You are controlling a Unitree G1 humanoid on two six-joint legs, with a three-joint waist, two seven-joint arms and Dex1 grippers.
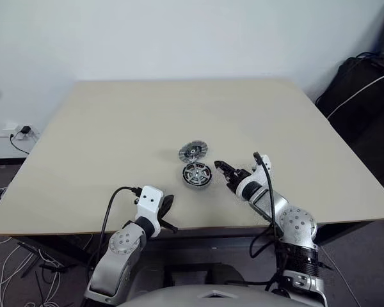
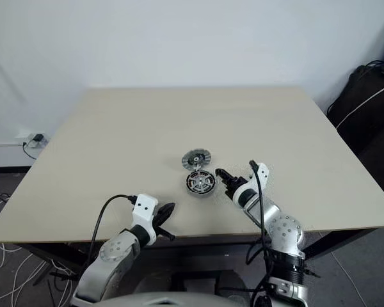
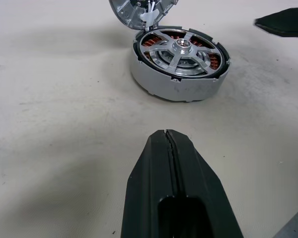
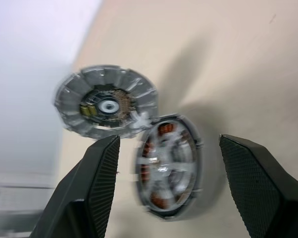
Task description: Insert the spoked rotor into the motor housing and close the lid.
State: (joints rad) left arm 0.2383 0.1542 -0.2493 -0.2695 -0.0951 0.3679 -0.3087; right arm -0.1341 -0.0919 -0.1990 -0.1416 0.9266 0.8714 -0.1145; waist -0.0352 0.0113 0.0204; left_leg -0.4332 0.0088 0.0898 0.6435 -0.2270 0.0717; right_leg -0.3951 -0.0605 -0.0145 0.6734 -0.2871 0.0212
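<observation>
Currently, the left gripper [image 1: 168,214] is being kept pressed together at the beige wooden table's [image 1: 83,147] near edge. Centrally, the silver spoked rotor [image 3: 181,49] is sitting inside the round copper-wound motor housing [image 1: 196,174], the ribbed grey lid [image 1: 192,152] touching behind; rigid, probably slippery, best gripped by its rim. The right gripper [image 1: 221,171] is being held spread, empty, just beside.

A pale beige table [image 1: 115,128] stood against a plain white wall [image 1: 179,38] — a socket with plugged cables [image 1: 22,132] at left, a dark bag [image 1: 365,96] at upper right.
</observation>
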